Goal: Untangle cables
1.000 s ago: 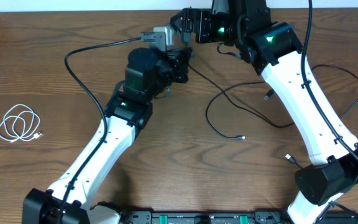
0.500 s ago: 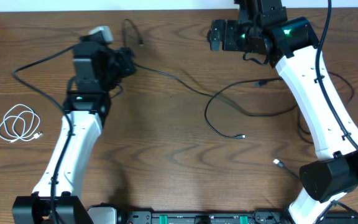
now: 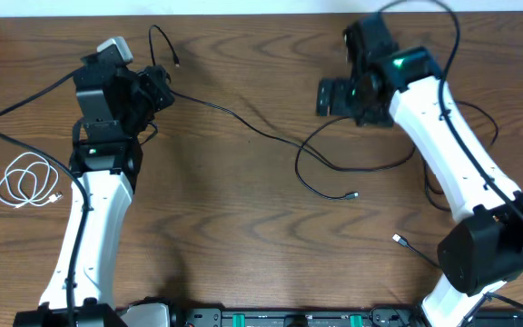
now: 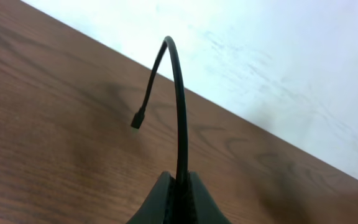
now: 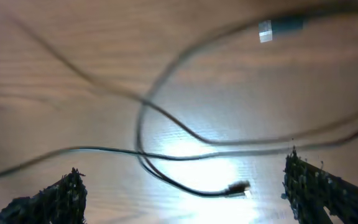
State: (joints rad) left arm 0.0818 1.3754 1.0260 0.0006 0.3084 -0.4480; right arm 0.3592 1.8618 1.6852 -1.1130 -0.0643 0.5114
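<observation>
Left gripper clenched 1 black cable; right gripper hung released over the crossed cables. A hard pull risked cinching that crossing or slipping the grip.

1 thin white coiled cord, left edge. Thin black cords: at least 2, crossings centre-right hide the exact count. White robot arms: 2, left arm, right arm.

No readable text, labels, brands or numbers in any view.
</observation>
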